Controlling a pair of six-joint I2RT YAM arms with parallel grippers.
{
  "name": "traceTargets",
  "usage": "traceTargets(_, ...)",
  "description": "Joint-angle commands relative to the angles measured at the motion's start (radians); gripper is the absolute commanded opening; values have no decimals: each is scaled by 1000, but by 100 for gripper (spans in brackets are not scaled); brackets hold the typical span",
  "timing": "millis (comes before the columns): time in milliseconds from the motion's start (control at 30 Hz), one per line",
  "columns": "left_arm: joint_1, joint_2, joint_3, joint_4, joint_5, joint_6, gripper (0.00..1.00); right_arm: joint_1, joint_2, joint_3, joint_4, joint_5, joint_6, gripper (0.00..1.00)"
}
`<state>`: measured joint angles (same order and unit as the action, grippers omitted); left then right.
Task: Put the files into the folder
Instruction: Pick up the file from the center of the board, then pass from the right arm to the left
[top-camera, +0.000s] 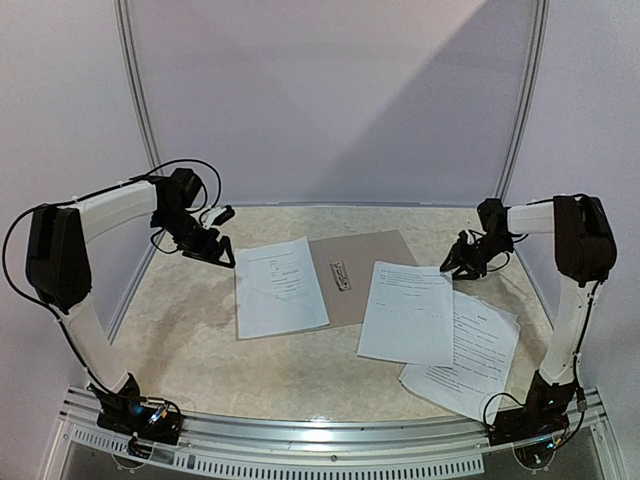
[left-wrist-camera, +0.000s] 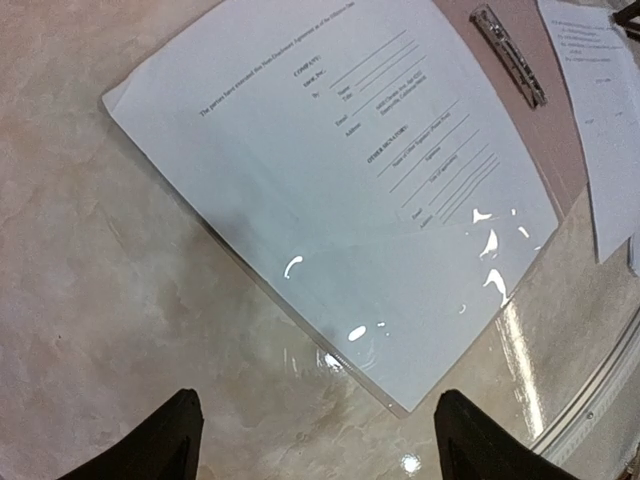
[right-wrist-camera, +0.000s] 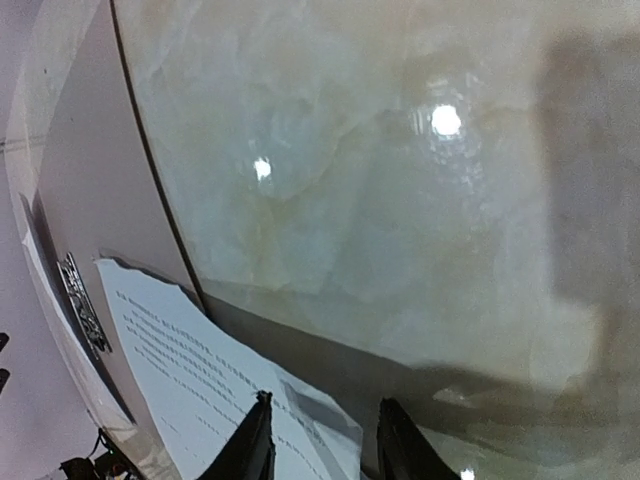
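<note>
The tan folder (top-camera: 362, 262) lies open and flat at the table's middle, with a silver clip (top-camera: 342, 275) inside. One file (top-camera: 280, 287) covers the folder's left part, a second (top-camera: 408, 312) covers its right part, and a third (top-camera: 470, 355) lies at the right. My left gripper (top-camera: 215, 250) hovers open just left of the first file (left-wrist-camera: 340, 170), above bare table. My right gripper (top-camera: 462, 262) is closing, and its fingertips (right-wrist-camera: 255, 440) straddle the far right corner of the second file (right-wrist-camera: 180, 370). The folder (right-wrist-camera: 85, 170) and clip (right-wrist-camera: 82, 305) show at the left of the right wrist view.
The marble-patterned table (top-camera: 190, 340) ends in a metal rail (top-camera: 330, 440) at the near edge. White flat walls enclose the back and sides. The clip (left-wrist-camera: 508, 55) and the second file (left-wrist-camera: 610, 120) show at the top right of the left wrist view.
</note>
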<state>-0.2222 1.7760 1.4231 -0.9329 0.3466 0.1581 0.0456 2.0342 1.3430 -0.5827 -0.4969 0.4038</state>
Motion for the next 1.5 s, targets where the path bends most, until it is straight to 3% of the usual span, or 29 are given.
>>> traceTargets(0, 5, -23, -4, -8, -10, 15, 82, 2, 15, -13, 60, -74, 4, 24)
traceTargets(100, 5, -26, -1, -8, -7, 18, 82, 2, -16, -11, 52, -74, -3, 3)
traceTargets(133, 5, -27, 0, -9, -2, 21, 82, 1, -30, -7, 45, -74, -9, 1)
traceTargets(400, 5, -76, 50, -64, 80, 90, 82, 52, -272, 72, -72, -133, -85, 0)
traceTargets(567, 6, -132, 137, -163, 228, 199, 86, 212, -410, 237, -242, -131, -176, 0)
traceTargets(667, 1, -177, 191, -224, 346, 262, 92, 372, -479, 349, -281, -124, -243, 0)
traceTargets(767, -19, -234, 230, -259, 426, 316, 99, 522, -542, 427, -249, -125, -279, 0)
traceTargets(933, -105, -321, 282, -274, 423, 365, 100, 664, -579, 520, -163, -122, -285, 0)
traceTargets(1100, -172, -357, 290, -228, 494, 293, 100, 694, -603, 494, 1, -126, -227, 0)
traceTargets(1267, -264, -358, 198, -32, 490, 137, 100, 697, -641, 391, 252, -153, -124, 0)
traceTargets(1467, -292, -315, 207, 167, 447, 26, 100, 696, -659, 363, 319, -188, -69, 0)
